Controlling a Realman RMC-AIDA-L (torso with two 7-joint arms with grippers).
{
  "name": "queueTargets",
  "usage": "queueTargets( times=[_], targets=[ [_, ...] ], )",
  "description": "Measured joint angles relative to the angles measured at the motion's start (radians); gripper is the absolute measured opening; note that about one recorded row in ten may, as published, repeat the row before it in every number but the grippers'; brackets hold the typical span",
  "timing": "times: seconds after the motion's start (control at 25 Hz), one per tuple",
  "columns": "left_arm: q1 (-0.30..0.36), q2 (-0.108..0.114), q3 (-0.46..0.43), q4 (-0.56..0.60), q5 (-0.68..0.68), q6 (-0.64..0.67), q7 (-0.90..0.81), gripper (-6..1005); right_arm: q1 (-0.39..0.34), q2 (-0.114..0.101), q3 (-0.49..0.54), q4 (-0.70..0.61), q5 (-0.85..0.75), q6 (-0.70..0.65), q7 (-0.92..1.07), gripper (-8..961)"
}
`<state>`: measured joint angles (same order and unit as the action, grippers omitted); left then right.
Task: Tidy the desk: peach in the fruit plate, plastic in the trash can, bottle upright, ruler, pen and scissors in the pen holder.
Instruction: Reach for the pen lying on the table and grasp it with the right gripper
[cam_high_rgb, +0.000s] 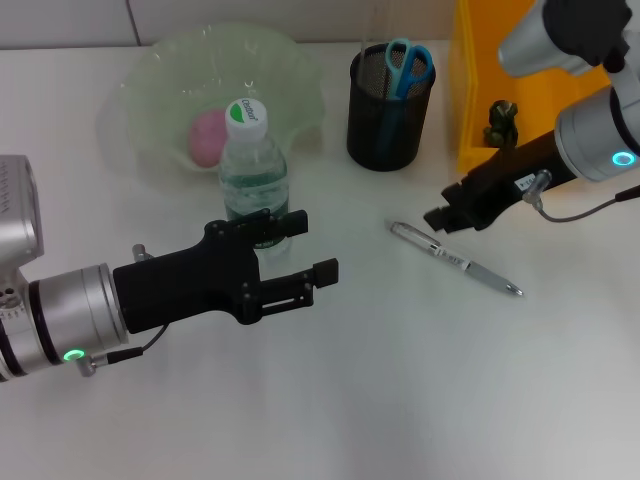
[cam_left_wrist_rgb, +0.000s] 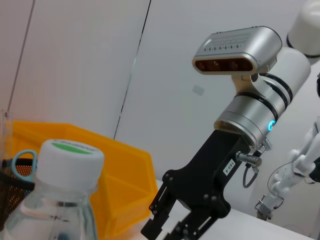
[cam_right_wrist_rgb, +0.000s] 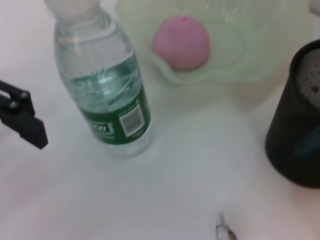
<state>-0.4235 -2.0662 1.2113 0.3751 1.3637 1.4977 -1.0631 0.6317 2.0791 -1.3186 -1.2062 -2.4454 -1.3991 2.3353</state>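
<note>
The right gripper (cam_high_rgb: 440, 217) hangs low over the desk (cam_high_rgb: 400, 400), just beside the cap end of the pen (cam_high_rgb: 455, 259); I cannot tell how its fingers stand. The pen lies flat near the middle of the desk, slanting toward the right edge, and it looks to be the last thing not tidied. The bottle (cam_high_rgb: 252, 165) is upright, the peach (cam_high_rgb: 208, 137) sits in the plate (cam_high_rgb: 150, 80) at the far edge, and the scissors (cam_high_rgb: 408, 66) stand in the holder (cam_high_rgb: 388, 125). To do this step well, I think the gripper should turn across the pen, come down at its middle, and close gently so the smooth pen does not roll. The left gripper (cam_high_rgb: 308, 248), jaws wide, waits beside the bottle.
</note>
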Motion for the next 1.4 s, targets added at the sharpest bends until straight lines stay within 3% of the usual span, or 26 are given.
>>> queueTargets(
  times=[0.2, 0.48, 0.72, 0.92, 1.4],
  targets=[
    [0.002, 0.0, -0.002, -0.005, 0.0, 0.009, 0.0, 755, 0.067, 0.002, -0.011, 0.017, -0.107, -0.068, 0.076, 393],
    [0.003, 0.0, -0.002, -0.008, 0.0, 0.01, 0.005, 755, 0.119, 0.005, -0.063, 0.12, -0.138, -0.042, 0.095, 600],
    [0.003, 0.0, -0.002, -0.008, 0.0, 0.012, 0.005, 755, 0.131, 0.007, -0.092, 0.182, -0.132, 0.009, 0.096, 593],
    [0.003, 0.0, 0.002, -0.007, 0.0, 0.015, 0.004, 755, 0.134, 0.008, -0.11, 0.208, -0.131, 0.033, 0.098, 445],
    [0.003, -0.002, 0.002, -0.011, 0.0, 0.018, 0.009, 755, 0.158, 0.009, -0.122, 0.275, -0.131, 0.081, 0.099, 403]
  ],
)
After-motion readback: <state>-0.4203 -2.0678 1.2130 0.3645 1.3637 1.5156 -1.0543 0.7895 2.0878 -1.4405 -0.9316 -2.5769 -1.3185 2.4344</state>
